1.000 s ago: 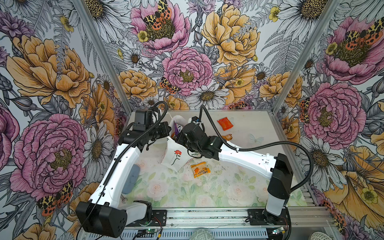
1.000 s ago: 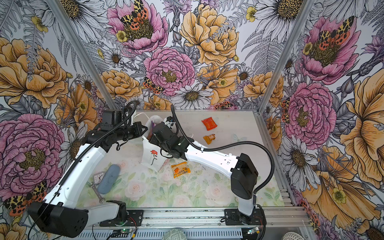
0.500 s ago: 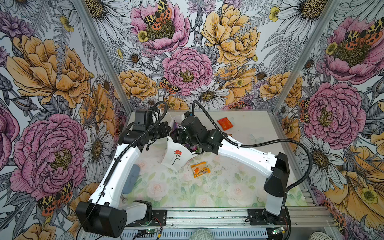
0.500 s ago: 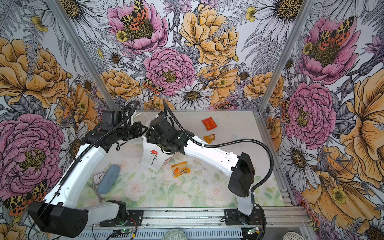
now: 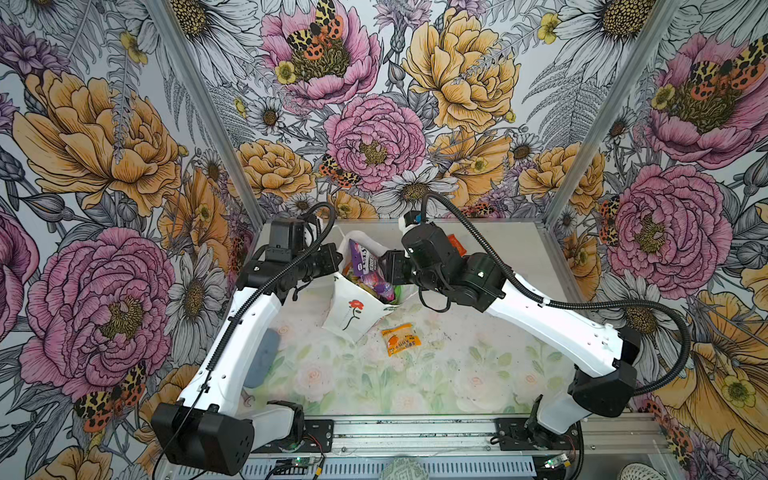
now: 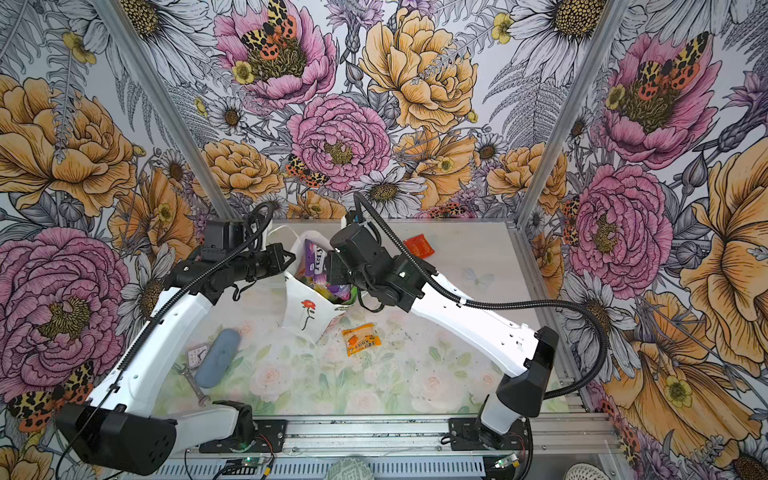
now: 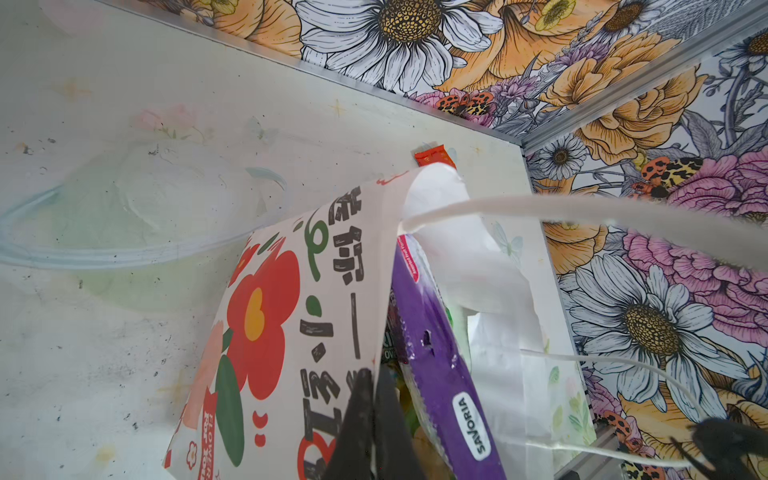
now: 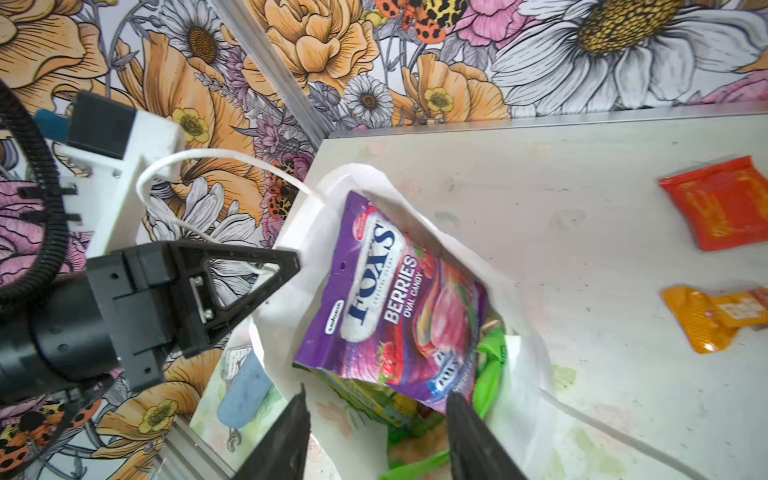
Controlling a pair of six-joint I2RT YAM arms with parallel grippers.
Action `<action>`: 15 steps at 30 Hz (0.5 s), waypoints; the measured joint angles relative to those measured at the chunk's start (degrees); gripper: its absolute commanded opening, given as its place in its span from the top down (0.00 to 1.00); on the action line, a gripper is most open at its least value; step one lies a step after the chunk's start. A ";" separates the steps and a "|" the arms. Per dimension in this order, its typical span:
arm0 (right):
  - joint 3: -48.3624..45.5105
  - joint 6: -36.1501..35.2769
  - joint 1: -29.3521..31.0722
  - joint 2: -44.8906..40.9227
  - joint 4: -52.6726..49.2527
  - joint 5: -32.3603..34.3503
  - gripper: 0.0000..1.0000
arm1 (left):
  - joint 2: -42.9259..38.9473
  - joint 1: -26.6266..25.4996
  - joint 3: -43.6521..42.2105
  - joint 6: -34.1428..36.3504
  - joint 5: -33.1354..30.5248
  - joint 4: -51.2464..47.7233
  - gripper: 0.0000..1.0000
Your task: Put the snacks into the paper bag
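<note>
- In both top views, the left arm rose from its base and reached forward. The left gripper (image 5: 334, 266) was at the left rim of the paper bag (image 5: 351, 311), which stood tilted on the bench (image 5: 457, 374).
- The right arm bent in from the right, with the right gripper (image 6: 330, 266) over the bag's mouth; its jaws were hard to make out there. A purple pouch (image 6: 313, 257) stuck out of the bag, and an orange packet (image 6: 360, 340) lay near the bag. The arm half hid a red packet (image 5: 455, 243).
- In the left wrist view, the left gripper (image 7: 372, 374) was clenched on the bag's printed rim, with the pouch (image 7: 432, 353) just inside. A blurred cord handle (image 7: 582, 208) crossed the view.
- In the right wrist view, the right gripper (image 8: 376, 392) was released and held nothing, its jaws apart above the pouch's lower end. A green packet (image 8: 490, 365) was mostly covered. An amber packet (image 8: 715, 320) was cut off at the edge.
</note>
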 measured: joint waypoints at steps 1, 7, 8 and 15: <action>-0.61 0.07 -0.13 -0.37 -0.68 0.61 0.49 | 0.00 0.00 0.00 -0.02 0.00 0.04 0.98; -6.43 1.18 -0.35 -0.92 -3.34 2.54 0.53 | 0.00 0.00 0.00 -0.02 0.00 0.04 0.98; -7.26 1.46 -0.35 -0.92 -3.69 2.62 0.53 | 0.00 0.00 0.00 -0.02 0.00 0.04 0.98; -10.08 2.97 -0.96 -0.92 -4.74 3.04 0.53 | 0.00 0.00 0.00 0.00 0.00 0.04 0.98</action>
